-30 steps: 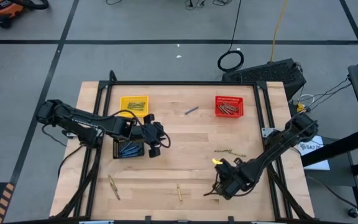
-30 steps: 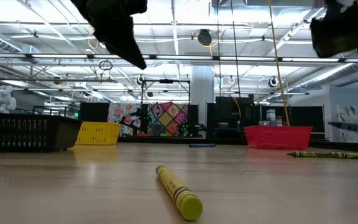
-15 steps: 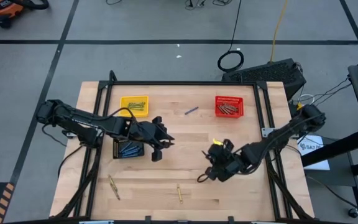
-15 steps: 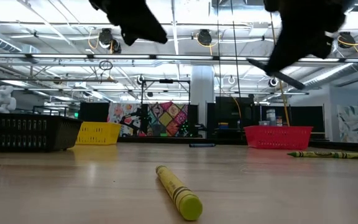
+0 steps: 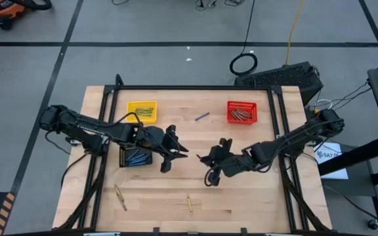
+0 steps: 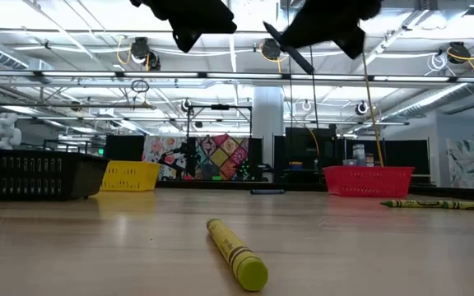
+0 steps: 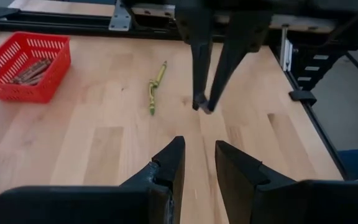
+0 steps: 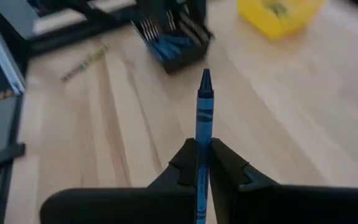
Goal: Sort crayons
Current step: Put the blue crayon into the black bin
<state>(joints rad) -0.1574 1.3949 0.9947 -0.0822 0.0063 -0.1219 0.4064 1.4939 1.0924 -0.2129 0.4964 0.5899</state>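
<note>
Gripping blue crayon [image 8: 204, 109] — right claw [image 8: 202, 155].

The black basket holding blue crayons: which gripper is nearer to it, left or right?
Left. The left gripper hovers just beside the black basket, toward the table's middle. The right gripper, clamping a blue crayon, is farther off, past the left gripper.

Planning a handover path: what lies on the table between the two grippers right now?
Bare wood in the high view: nothing lies between the left gripper and the right gripper, which holds a blue crayon.
</note>
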